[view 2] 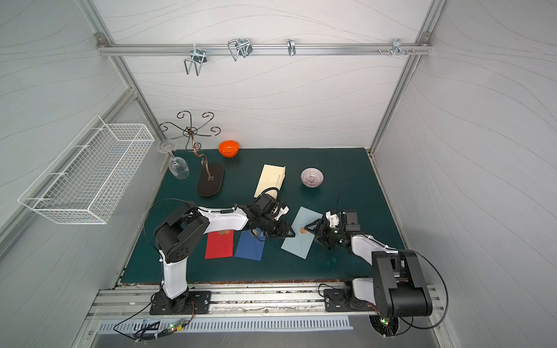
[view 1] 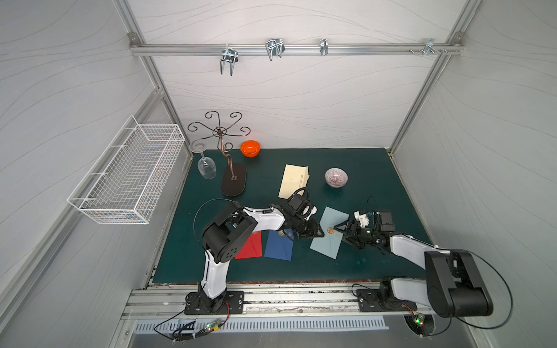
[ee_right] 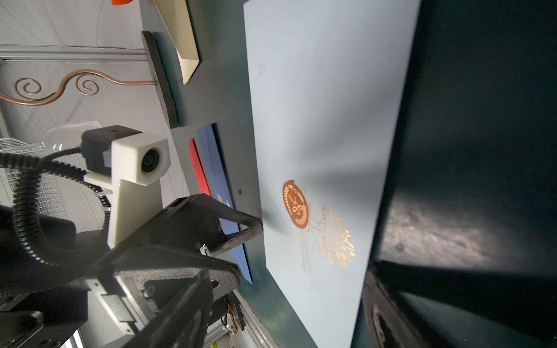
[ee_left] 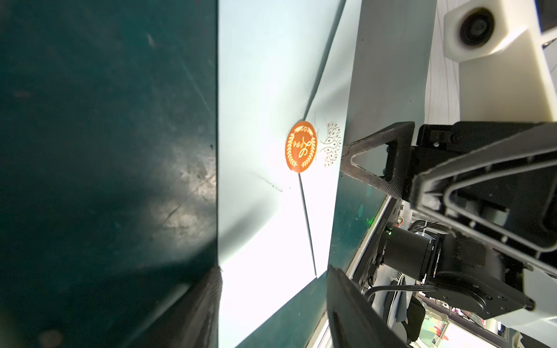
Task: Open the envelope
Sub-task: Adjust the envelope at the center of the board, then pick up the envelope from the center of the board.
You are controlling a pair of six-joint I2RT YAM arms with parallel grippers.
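Centrally on the green mat point(view 1: 376, 180), the light blue envelope point(view 1: 327, 245) is seen lying flat, flap side up and set at a slant in both top views point(view 2: 297, 247). Its pointed flap is laid down. A round orange seal point(ee_left: 301, 146) is stuck over the flap's tip, with a gold leaf print point(ee_left: 331, 144) just beside it.

The envelope is flanked by the two grippers. The left gripper point(view 1: 318, 233) is lowered at the long edge nearer the left arm, level with the seal. In the left wrist view its jaws are spread apart, nothing is held between them, and the paper is seen through the gap. Whether a fingertip touches the paper cannot be told. The right gripper point(view 1: 340, 234) is placed at the opposite long edge with its jaws parted wide, and nothing is gripped by it either.

Just beside the left gripper, a dark blue envelope point(view 1: 278, 247) and a red envelope point(view 1: 249, 248) are laid side by side. A cream envelope point(view 1: 294, 180) is found farther back, with a patterned bowl point(view 1: 336, 177) near it. Toward the back left corner are an orange bowl point(view 1: 250, 148) and a scrolled metal stand point(view 1: 233, 180), with a wine glass point(view 1: 206, 169) hung upside down from it.
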